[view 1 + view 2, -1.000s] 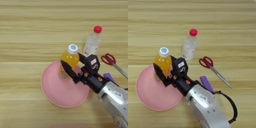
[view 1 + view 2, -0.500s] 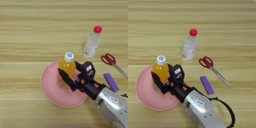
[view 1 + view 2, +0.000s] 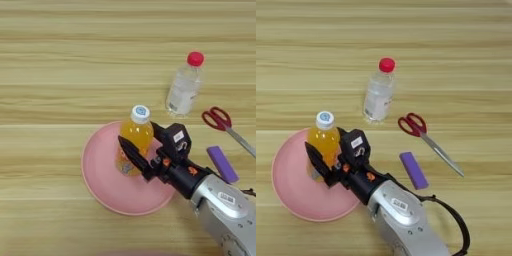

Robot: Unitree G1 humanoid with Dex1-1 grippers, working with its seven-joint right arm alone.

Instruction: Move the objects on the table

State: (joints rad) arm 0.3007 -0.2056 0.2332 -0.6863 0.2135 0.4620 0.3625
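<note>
Left eye view: orange bottle (image 3: pixel 134 142), white cap, upright on pink plate (image 3: pixel 100 165).

The hand (image 3: pixel 141 152) hides the orange bottle's (image 3: pixel 134 140) lower right side

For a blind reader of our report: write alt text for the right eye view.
The right gripper, its black fingers around an orange drink bottle, holds it upright over a pink plate on the wooden table. Beyond stand a clear red-capped bottle, with red-handled scissors and a purple block to the right.
</note>
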